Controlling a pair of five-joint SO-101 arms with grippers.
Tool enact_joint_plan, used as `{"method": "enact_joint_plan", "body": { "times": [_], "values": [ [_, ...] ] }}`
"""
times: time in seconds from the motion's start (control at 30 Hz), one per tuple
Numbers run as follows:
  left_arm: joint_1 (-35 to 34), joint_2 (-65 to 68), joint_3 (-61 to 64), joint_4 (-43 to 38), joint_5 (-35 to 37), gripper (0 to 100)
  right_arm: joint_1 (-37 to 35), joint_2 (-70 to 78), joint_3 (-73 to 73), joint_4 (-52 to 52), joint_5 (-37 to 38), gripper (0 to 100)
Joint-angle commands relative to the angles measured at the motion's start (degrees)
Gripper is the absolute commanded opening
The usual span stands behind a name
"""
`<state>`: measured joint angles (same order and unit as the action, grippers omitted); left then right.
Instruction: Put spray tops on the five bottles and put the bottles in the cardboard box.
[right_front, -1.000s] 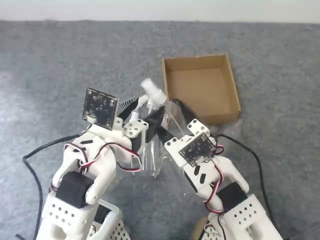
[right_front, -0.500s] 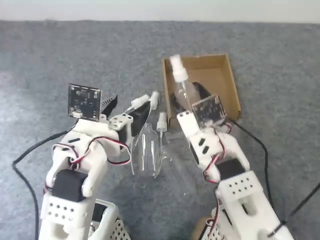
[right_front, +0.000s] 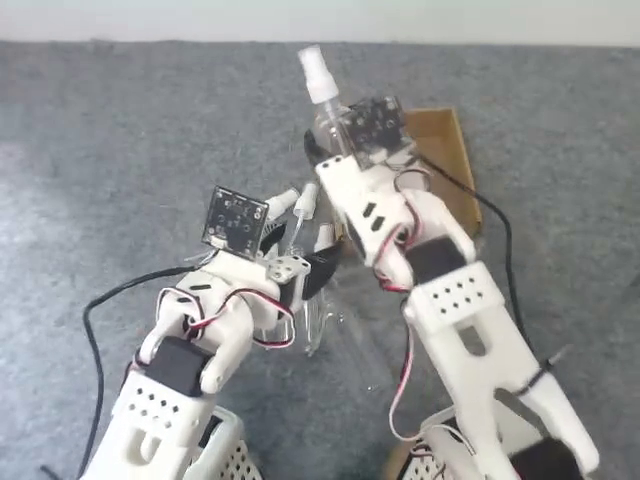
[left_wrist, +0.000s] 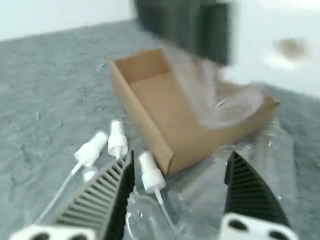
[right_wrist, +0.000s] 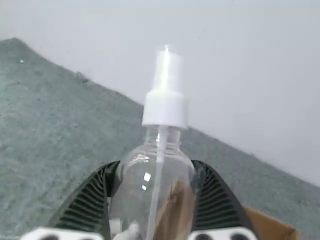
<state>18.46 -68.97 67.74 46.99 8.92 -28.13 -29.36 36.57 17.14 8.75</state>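
High view, Caller asking: what has your right arm got up there?

Me: One bottle, spray top on. My right gripper is clamped round its clear body, below the neck, so the top stands free and nothing presses the nozzle.

Caller: And where is it against the cardboard box?

Me: Lifted well off the carpet, upright, up by the box. The left wrist view shows its base hanging above the open box. I can't tell if it's squarely over the middle. My guess is I hold it high so it clears the wall before it goes in.

Caller: And the left side?

Me: My left gripper has its fingers spread wide, nothing between them. It hovers low over the four loose spray tops lying just beside the box's outer wall, with bare bottles lying on the carpet next to them. Parked there, I'd say, because the next top is close at hand.

Caller: Score?

Me: Box looks bare inside; this would be the first bottle in.
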Motion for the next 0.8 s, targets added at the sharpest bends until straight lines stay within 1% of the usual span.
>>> {"method": "enact_joint_plan", "body": {
  "times": [0.0,0.17,0.23,0.3,0.37,0.43,0.57,0.77],
  "values": [
    [1.0,-0.5,-0.6,-1.8,-0.3,28,-3.3,1.0,-5.0,2.4,-0.6,0.6],
    [0.9,-0.5,-0.6,-1.8,-0.3,28,-5.2,0.9,-5.0,3.0,-0.6,0.6],
    [0.1,-0.5,-0.6,-2.1,-0.3,28,-6.1,0.7,-5.0,5.5,-0.6,0.6],
    [-1.8,-0.3,0.1,-4.6,-0.3,28,-7.5,-0.9,-5.0,8.2,-1.0,0.6],
    [-3.7,-0.2,1.7,-8.1,-0.3,28,-8.7,-3.8,-5.0,11.3,-3.4,0.6],
    [-4.2,-0.2,2.9,-10.4,-1.8,28,-9.3,-7.8,-5.0,14.2,-5.5,0.6],
    [-4.2,-0.1,3.2,-10.5,-2.6,27,-8.2,-13.6,-5.0,17.8,-5.5,0.6],
    [-4.2,-0.1,3.3,-10.5,-2.6,27,-4.9,-16.3,-4.9,19.5,-5.5,0.6]
  ]
}}
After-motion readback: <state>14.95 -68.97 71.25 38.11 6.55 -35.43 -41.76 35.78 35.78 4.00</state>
